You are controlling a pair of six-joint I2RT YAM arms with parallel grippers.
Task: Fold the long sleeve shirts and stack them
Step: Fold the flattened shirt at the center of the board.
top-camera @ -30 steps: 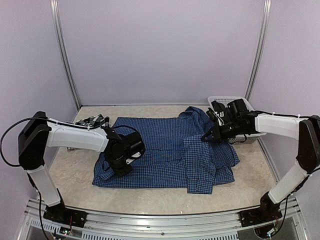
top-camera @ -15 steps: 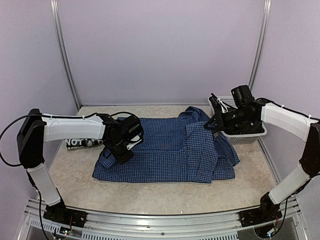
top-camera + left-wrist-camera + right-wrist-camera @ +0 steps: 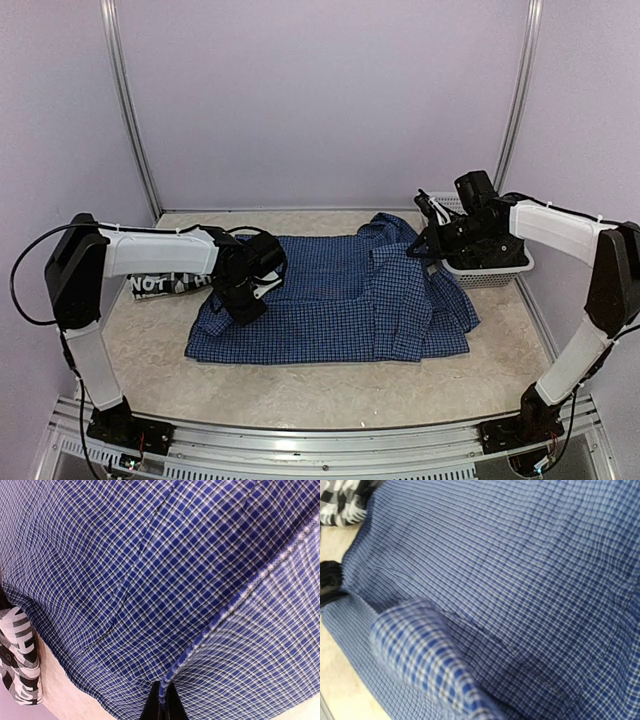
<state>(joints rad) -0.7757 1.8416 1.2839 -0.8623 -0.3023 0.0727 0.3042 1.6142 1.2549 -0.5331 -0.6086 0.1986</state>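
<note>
Your left gripper point(image 3: 162, 702) sits low, fingers pinched together. Your right gripper point(image 3: 424, 250) is held higher, arm reaching inward. Its fingers are shut.

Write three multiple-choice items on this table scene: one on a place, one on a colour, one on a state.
1. Where does the white plastic basket stand?
A. at the right side of the table
B. at its left edge
C. on top of the spread shirt

2. What colour is the collared cloth shirt spread mid-table?
A. plain red
B. plain green
C. blue with fine dark check

3. How is the left gripper?
A. open over bare table
B. shut on a fold of that shirt
C. holding the basket

Answers: A, the top view shows it at the right side. C, every view shows blue check. B, the left wrist view shows it closed on a fold.
</note>
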